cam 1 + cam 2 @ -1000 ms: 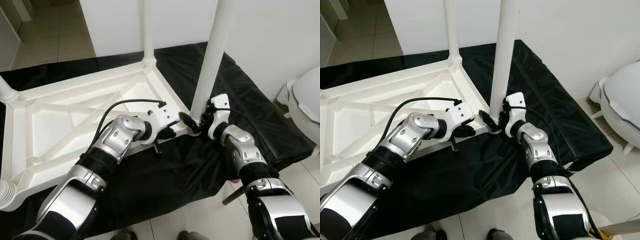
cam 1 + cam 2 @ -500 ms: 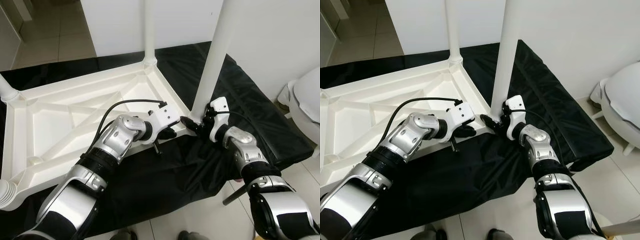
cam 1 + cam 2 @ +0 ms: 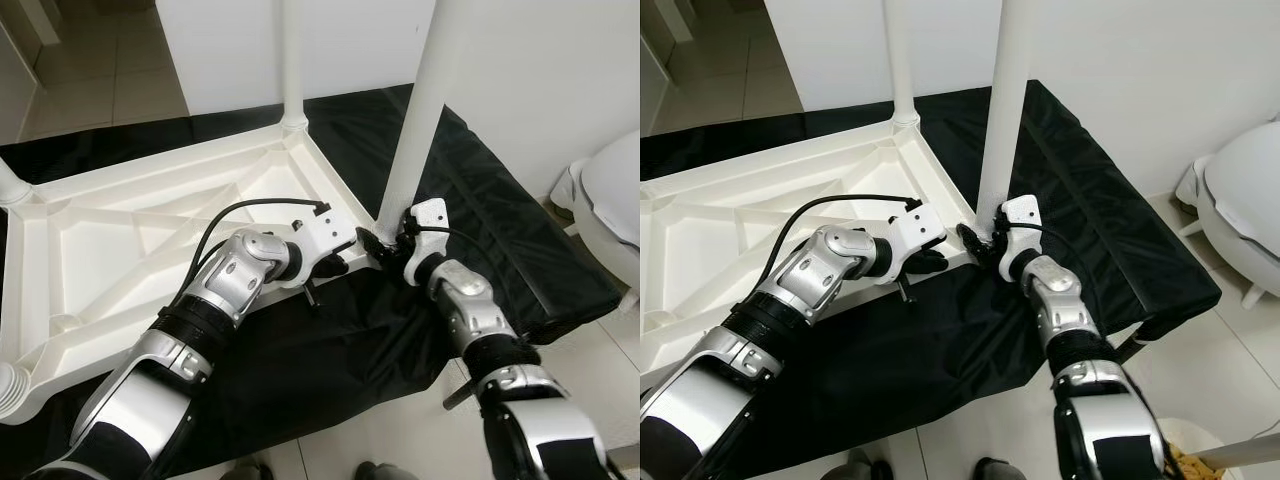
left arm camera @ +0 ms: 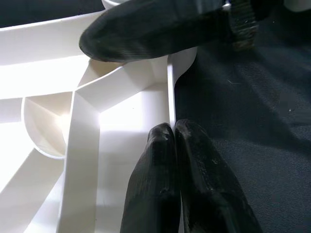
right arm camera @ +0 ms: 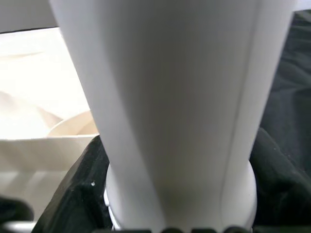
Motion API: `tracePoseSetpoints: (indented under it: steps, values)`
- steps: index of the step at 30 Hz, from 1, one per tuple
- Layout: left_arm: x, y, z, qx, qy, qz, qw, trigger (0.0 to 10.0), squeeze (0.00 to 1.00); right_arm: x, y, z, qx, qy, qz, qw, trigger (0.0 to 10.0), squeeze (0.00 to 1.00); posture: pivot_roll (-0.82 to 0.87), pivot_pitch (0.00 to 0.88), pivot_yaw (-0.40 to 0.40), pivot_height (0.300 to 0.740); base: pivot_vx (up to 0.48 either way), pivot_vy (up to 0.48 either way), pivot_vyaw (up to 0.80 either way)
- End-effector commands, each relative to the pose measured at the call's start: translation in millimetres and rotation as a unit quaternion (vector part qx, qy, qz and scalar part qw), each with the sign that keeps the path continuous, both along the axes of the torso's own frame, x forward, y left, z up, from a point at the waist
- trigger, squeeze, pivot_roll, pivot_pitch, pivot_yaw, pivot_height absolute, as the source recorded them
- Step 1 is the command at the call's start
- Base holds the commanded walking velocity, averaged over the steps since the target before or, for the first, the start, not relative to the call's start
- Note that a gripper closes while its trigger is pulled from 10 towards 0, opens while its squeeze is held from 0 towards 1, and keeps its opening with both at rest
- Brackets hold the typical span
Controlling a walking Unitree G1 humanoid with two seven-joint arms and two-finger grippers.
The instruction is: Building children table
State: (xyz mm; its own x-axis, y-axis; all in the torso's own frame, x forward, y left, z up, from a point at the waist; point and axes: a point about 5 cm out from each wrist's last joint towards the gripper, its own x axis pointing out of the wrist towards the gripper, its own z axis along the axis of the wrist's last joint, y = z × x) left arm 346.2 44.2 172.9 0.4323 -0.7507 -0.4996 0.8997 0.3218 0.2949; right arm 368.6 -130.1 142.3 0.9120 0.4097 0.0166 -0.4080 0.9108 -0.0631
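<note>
A white plastic table top [image 3: 150, 230] lies upside down on a black cloth. My left gripper [image 3: 340, 262] is at its near right corner, with its fingers [image 4: 155, 184] pressed shut on the thin rim [image 4: 170, 97]. A white leg [image 3: 420, 120] stands upright in that corner's socket. My right gripper [image 3: 385, 243] is shut around the foot of this leg [image 5: 175, 97], a black finger [image 5: 77, 199] on each side. Another leg [image 3: 292, 60] stands at the far corner, and a further one [image 3: 10, 180] at the left.
The black cloth [image 3: 500, 230] covers a low platform that ends just right of my right arm. A white rounded fixture [image 3: 610, 200] stands on the tiled floor at the far right. A white wall rises behind the table top.
My right forearm and wrist have swung a little to the left around the leg's foot, still gripping it. The left arm has held still on the rim.
</note>
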Motion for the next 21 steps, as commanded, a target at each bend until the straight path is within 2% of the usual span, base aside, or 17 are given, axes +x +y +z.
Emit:
tracePoseSetpoints:
  steps: [1,4,5,7,8,9,11,12,15,20,21]
  values:
    - [-4.7,-3.2,-2.6,0.001,0.014,-0.024,1.000,10.0,0.00,-4.5,-5.5,-22.3,0.026,0.059,-0.059,0.996,0.0,0.00,-0.04,0.101,0.058,0.740,0.000,0.000,0.00]
    - [-5.0,-3.0,-3.0,0.002,0.014,-0.024,1.000,10.0,0.00,-6.2,0.7,-20.6,0.040,0.051,-0.137,0.988,0.0,0.00,-0.05,0.103,0.059,0.740,0.000,0.000,0.00]
    - [-5.0,-3.0,-3.0,0.002,0.014,-0.024,1.000,10.0,0.00,-6.2,0.7,-20.6,0.040,0.051,-0.137,0.988,0.0,0.00,-0.05,0.103,0.059,0.740,0.000,0.000,0.00]
    - [-4.9,-3.6,-3.5,0.003,0.015,-0.025,1.000,10.0,0.00,-8.7,1.5,-21.4,0.061,0.049,-0.206,0.975,0.0,0.00,-0.05,0.104,0.059,0.740,0.000,0.000,0.00]
    - [-4.9,-3.6,-3.5,0.003,0.015,-0.025,1.000,10.0,0.00,-8.7,1.5,-21.4,0.061,0.049,-0.206,0.975,0.0,0.00,-0.05,0.104,0.059,0.740,0.000,0.000,0.00]
    - [-5.0,-4.5,-4.0,0.003,0.015,-0.026,1.000,10.0,0.00,-11.9,1.7,-24.6,0.059,0.055,-0.254,0.964,0.4,0.00,-0.05,0.104,0.062,0.740,0.000,0.000,0.00]
    - [-5.0,-4.7,-4.1,0.003,0.015,-0.026,1.000,10.0,0.00,-12.8,1.9,-25.2,0.056,0.057,-0.263,0.962,0.4,0.00,-0.05,0.104,0.062,0.740,0.000,0.000,0.00]
    - [-5.4,-5.5,-4.2,0.003,0.015,-0.028,0.999,10.0,0.00,-15.0,7.9,-24.7,0.063,0.054,-0.266,0.960,0.0,0.00,-0.06,0.101,0.062,0.740,0.000,0.000,0.00]
    - [-6.0,-6.4,-4.3,0.003,0.016,-0.031,0.999,10.0,0.00,-16.4,17.7,-21.6,0.070,0.047,-0.258,0.963,0.0,0.00,-0.06,0.101,0.061,0.740,0.000,0.000,0.00]
    - [-6.5,-6.1,-5.1,0.004,0.016,-0.031,0.999,10.0,0.00,-15.0,16.5,-17.5,0.071,0.042,-0.262,0.962,0.0,0.00,-0.05,0.099,0.056,0.740,0.000,0.000,0.00]
    - [-6.7,-5.6,-5.2,0.004,0.016,-0.031,0.999,10.0,0.00,-14.6,14.9,-16.9,0.073,0.043,-0.262,0.961,2.5,0.00,-0.05,0.097,0.054,0.740,0.000,0.000,0.00]
